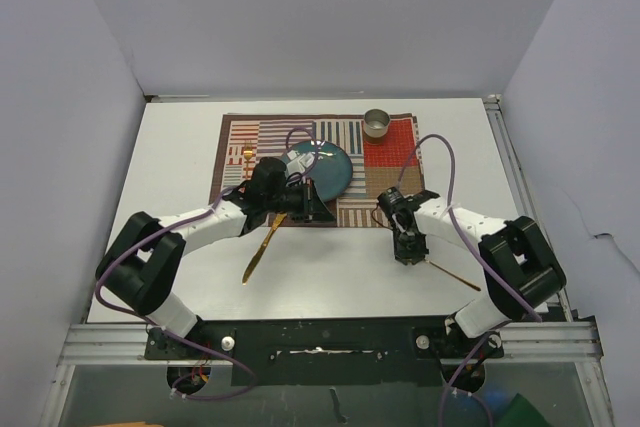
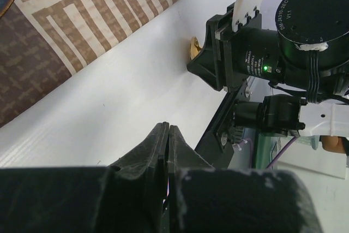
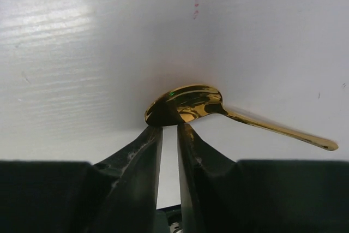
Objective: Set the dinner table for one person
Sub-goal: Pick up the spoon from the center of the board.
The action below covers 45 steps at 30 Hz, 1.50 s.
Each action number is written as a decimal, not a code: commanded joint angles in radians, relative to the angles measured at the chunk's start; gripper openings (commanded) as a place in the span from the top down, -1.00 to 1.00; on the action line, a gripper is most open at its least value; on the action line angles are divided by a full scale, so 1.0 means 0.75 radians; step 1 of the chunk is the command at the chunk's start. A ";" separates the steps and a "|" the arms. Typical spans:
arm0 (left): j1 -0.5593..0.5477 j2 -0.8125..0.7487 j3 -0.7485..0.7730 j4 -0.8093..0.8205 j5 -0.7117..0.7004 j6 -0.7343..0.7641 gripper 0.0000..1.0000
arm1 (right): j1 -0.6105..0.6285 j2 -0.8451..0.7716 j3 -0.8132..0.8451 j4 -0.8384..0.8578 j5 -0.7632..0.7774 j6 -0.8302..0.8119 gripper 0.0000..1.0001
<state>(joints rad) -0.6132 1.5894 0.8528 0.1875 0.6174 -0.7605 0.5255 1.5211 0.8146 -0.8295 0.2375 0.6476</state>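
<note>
Black fingers (image 3: 143, 151) of the right tool (image 3: 170, 130) fill the bottom of the right wrist view. A narrow slit runs between them, and their tips sit at the near rim of the bowl of a gold spoon (image 3: 185, 105); whether they pinch it I cannot tell. Only that view shows the bowl clearly. From above, just the thin handle sticks out to the right of the tool, with the bowl hidden beneath it.

The left wrist view shows the left tool (image 2: 168, 130) pressed together with nothing between its fingers. It is above bare desk (image 1: 180, 167), just near of the placemat (image 1: 260, 132). The right arm's black motor (image 2: 311, 20) faces it, with a sliver of gold at its foot.

From above, the white desk spans the middle of the scene, with both arms bolted at its near edge and the placemat at its far middle. On the placemat sits a teal plate (image 1: 330, 169), its left side covered by the left wrist. A metal cup (image 1: 377, 123) stands on the red patch, far and right of the plate; its inside is too small to read. A gold knife (image 1: 262, 245) lies slantwise on the desk near of the placemat, its far end under the left arm. A small gold piece on the placemat's left strip, perhaps a fork (image 1: 246, 155), is mostly hidden by that arm.
</note>
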 commanded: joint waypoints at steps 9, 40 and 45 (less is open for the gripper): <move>0.008 -0.058 -0.019 0.038 -0.006 0.016 1.00 | 0.036 0.052 0.129 -0.008 0.140 0.012 1.00; -0.002 -0.064 -0.048 0.063 -0.007 0.007 1.00 | 0.106 0.353 0.259 -0.120 0.400 0.089 0.25; -0.003 -0.068 -0.060 0.078 -0.005 0.000 1.00 | 0.113 0.372 0.258 -0.108 0.381 0.086 0.83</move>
<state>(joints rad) -0.6136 1.5875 0.8070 0.1867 0.6067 -0.7654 0.6071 1.7767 1.0191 -0.9447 0.5144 0.6811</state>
